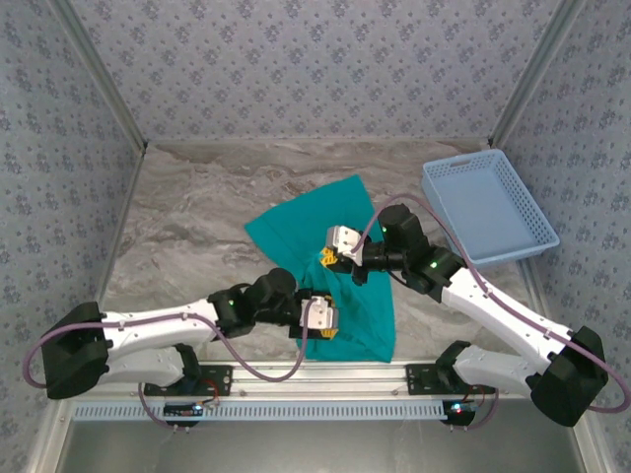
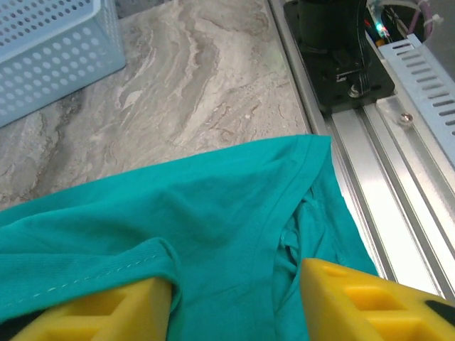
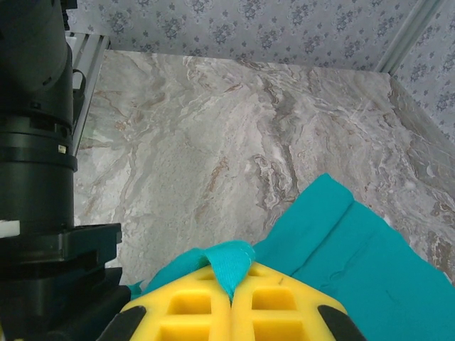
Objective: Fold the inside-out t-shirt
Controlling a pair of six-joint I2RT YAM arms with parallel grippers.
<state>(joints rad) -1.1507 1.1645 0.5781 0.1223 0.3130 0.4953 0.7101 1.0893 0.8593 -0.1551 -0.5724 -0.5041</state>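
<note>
The t-shirt (image 1: 306, 222) is plain teal-green with paler stitching along one hem, and the table (image 1: 217, 207) is marbled in grey and beige veins. The walls (image 1: 315, 59) carry a small floral print on pale blue-grey (much like wallpaper), the basket (image 1: 483, 207) is light blue mesh, and the left gripper (image 2: 238, 312) and right gripper (image 3: 232, 291) have yellow fingers.

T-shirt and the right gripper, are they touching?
Touching. In the right wrist view, the right gripper has its jaws shut on a strip of the t-shirt.

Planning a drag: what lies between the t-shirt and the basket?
Bare marble tabletop separates t-shirt and basket, clearest in the left wrist view.
</note>
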